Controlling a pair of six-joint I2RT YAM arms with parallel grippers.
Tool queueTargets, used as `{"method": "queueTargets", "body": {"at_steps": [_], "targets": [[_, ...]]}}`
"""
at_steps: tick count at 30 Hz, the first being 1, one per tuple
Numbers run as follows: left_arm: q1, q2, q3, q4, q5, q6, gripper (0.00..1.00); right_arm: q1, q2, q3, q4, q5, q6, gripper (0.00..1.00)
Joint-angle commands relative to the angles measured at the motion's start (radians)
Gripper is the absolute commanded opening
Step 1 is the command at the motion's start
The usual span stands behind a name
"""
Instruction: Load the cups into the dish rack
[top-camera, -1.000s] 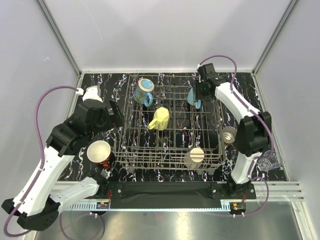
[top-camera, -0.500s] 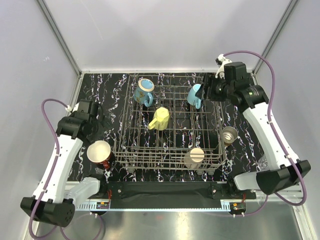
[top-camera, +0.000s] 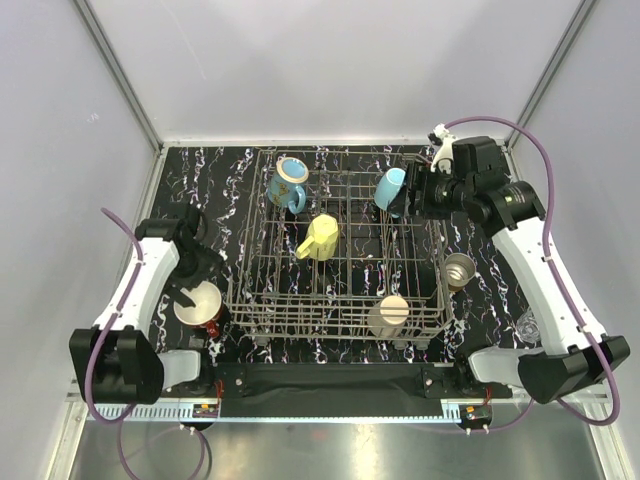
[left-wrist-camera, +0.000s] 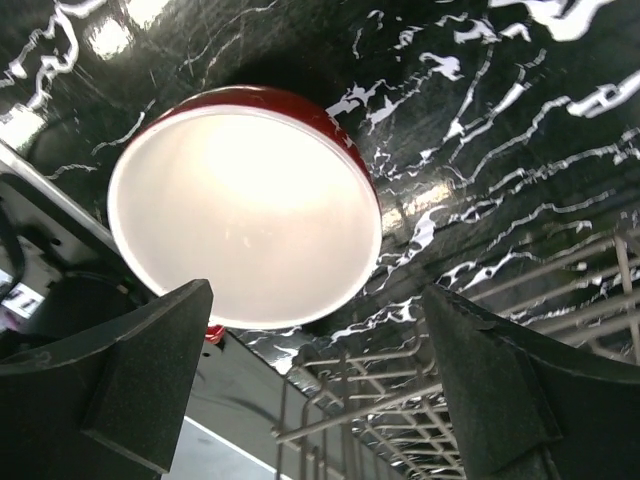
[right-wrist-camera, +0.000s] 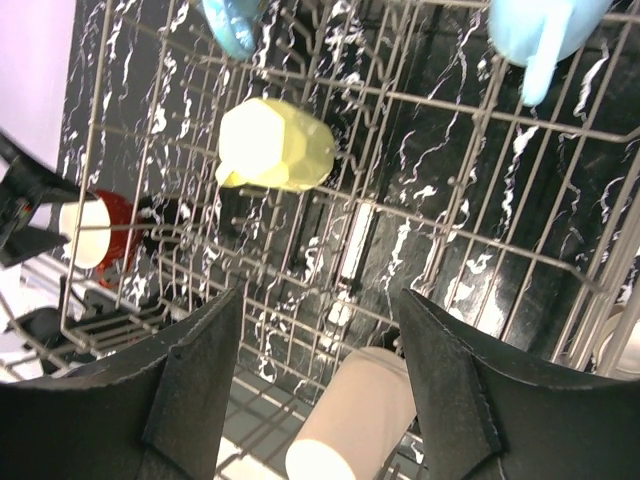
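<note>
Grey metal-wire dish rack (top-camera: 340, 290), glossy glazed red mug (left-wrist-camera: 245, 205), shiny black marbled tabletop (top-camera: 200, 170), seemingly steel tumbler (top-camera: 458, 268).

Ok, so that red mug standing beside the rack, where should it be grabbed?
Probably by its rim, from straight above. The red mug stands upright with its mouth facing the left gripper, which hangs over it with its jaws open. Put one finger inside the wall and one outside; the handle is mostly hidden.

You are getting little room at the red mug (top-camera: 197, 303): the dish rack (top-camera: 232, 282) is standing just beside it, while bare worktop (top-camera: 190, 170) is lying open far-left.
</note>
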Motion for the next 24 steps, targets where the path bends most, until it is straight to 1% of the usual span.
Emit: {"method": "queueTargets", "body": {"at_steps": [1,5,8,10,13,14,15,16,18,19,20,21,22,23,24], "targets": [[0.005,0.022,-0.014,0.069,-0.019,-0.078,0.91,0.004,-0.052,-0.015,0.005,-0.048,-0.019,0.71],[0.014,0.077,-0.020,0.081,-0.047,-0.102,0.91,0.004,-0.075,-0.043,0.014,-0.074,-0.009,0.71],[0.045,0.121,-0.064,0.129,0.000,-0.098,0.90,0.004,-0.081,-0.043,0.015,-0.069,-0.009,0.71],[0.057,0.149,-0.089,0.155,0.025,-0.096,0.85,0.004,-0.081,-0.046,0.015,-0.058,-0.006,0.71],[0.071,0.177,-0.118,0.181,0.031,-0.091,0.82,0.004,-0.087,-0.048,0.008,-0.063,0.001,0.71],[0.076,0.178,-0.127,0.187,0.023,-0.088,0.78,0.004,-0.091,-0.051,0.008,-0.062,0.001,0.71],[0.079,0.180,-0.144,0.202,0.016,-0.087,0.70,0.004,-0.093,-0.055,0.011,-0.054,0.004,0.71],[0.094,0.180,-0.150,0.210,0.014,-0.076,0.53,0.004,-0.102,-0.060,0.012,-0.049,0.007,0.71],[0.105,0.180,-0.150,0.215,0.002,-0.067,0.41,0.006,-0.101,-0.062,0.005,-0.045,0.007,0.72],[0.108,0.175,-0.149,0.218,-0.004,-0.061,0.31,0.004,-0.099,-0.059,0.000,-0.045,0.005,0.71],[0.108,0.170,-0.150,0.218,-0.010,-0.059,0.25,0.004,-0.099,-0.055,-0.005,-0.043,0.007,0.71],[0.108,0.163,-0.152,0.221,-0.013,-0.058,0.17,0.006,-0.098,-0.052,-0.008,-0.037,0.007,0.72],[0.108,0.148,-0.153,0.219,-0.013,-0.055,0.05,0.004,-0.102,-0.052,-0.008,-0.035,0.010,0.71],[0.109,0.138,-0.153,0.216,-0.019,-0.052,0.00,0.004,-0.104,-0.054,-0.006,-0.034,0.014,0.72],[0.111,0.131,-0.147,0.216,-0.020,-0.045,0.00,0.004,-0.107,-0.054,-0.005,-0.032,0.017,0.71]]}}
